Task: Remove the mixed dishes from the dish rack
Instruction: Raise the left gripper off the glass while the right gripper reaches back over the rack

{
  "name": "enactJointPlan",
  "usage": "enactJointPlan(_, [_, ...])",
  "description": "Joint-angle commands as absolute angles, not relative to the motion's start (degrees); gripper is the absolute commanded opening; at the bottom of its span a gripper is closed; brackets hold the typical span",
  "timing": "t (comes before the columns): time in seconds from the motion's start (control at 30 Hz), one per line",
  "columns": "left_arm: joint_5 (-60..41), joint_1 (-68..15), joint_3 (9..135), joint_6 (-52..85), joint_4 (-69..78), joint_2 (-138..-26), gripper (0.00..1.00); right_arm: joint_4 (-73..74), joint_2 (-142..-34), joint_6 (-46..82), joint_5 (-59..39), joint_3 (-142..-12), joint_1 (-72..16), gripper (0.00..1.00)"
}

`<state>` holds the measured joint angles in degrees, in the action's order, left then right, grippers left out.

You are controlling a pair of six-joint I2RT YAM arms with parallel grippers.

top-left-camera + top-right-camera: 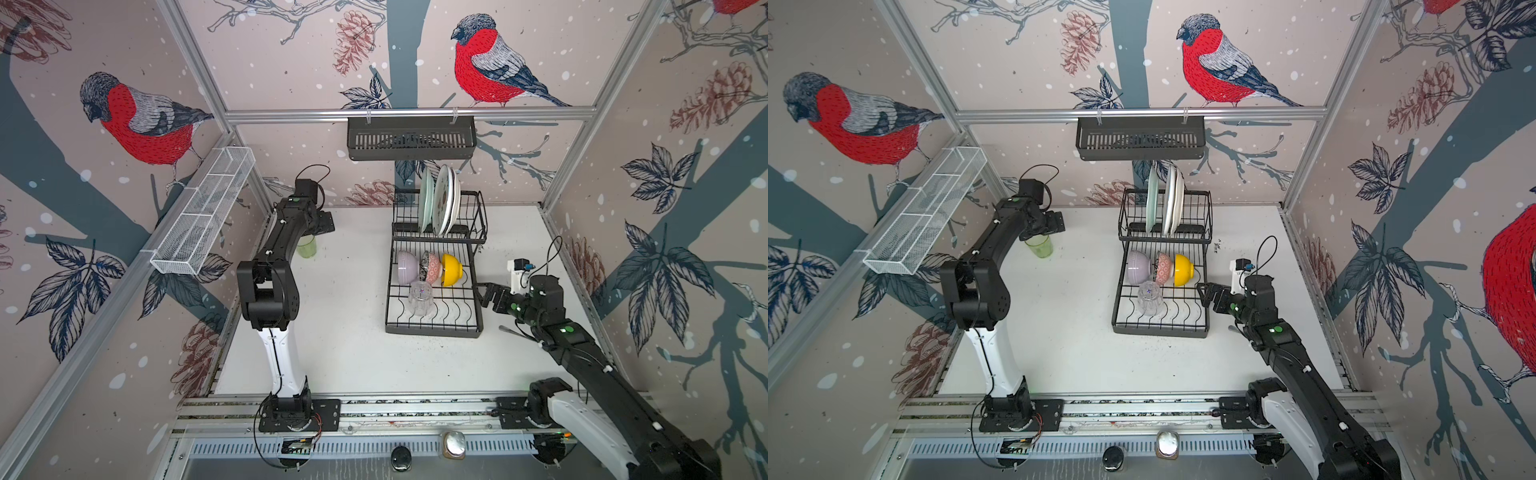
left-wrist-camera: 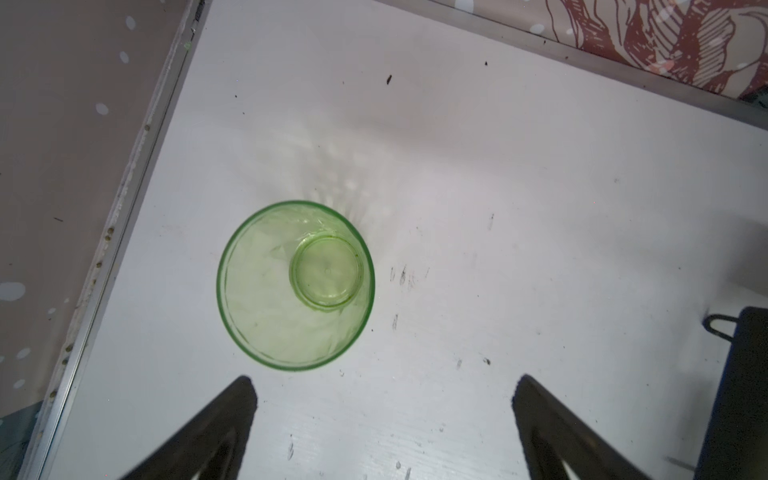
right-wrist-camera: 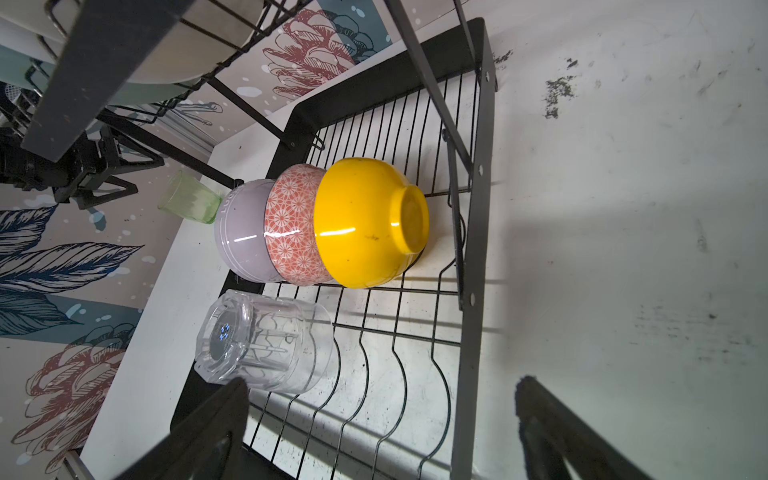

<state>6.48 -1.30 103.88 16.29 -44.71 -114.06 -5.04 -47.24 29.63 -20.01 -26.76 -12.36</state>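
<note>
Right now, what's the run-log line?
left gripper open by green glass on table | right gripper open beside dish rack | in rack: bowls, plates, clear glass

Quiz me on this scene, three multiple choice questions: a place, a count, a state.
1. Where is the green glass? A) on the table left of the dish rack B) on the rack's lower tier C) on its upper tier
2. How many bowls sit on the lower tier? A) two B) three C) four
3. The left end effector is A) shut on the glass B) open, empty C) shut, empty
1 A: it stands on the bare table. 2 B: lilac bowl, pink-patterned bowl, yellow bowl. 3 B: fingers spread, glass beyond them.
</note>
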Motion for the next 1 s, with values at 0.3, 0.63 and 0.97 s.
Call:
enactJointPlan(0.3, [3.7, -5.1, 80.8, 18.8, -33.8, -92.4, 0.97, -3.0, -45.8, 29.0, -17.4, -27.1, -19.3, 0.99])
enactJointPlan(0.63, [-1.2, -7.9, 57.6, 23.4, -21.6, -71.7, 0.97, 5.1, -49.8, 33.5, -7.2, -27.7, -35.4, 0.99])
enactJointPlan(0.97, [-5.3, -9.5, 44.8, 26.9, -15.6, -60.5, 0.97, 7.3, -64.1, 32.4, 5.5, -34.2, -47.8, 1.0])
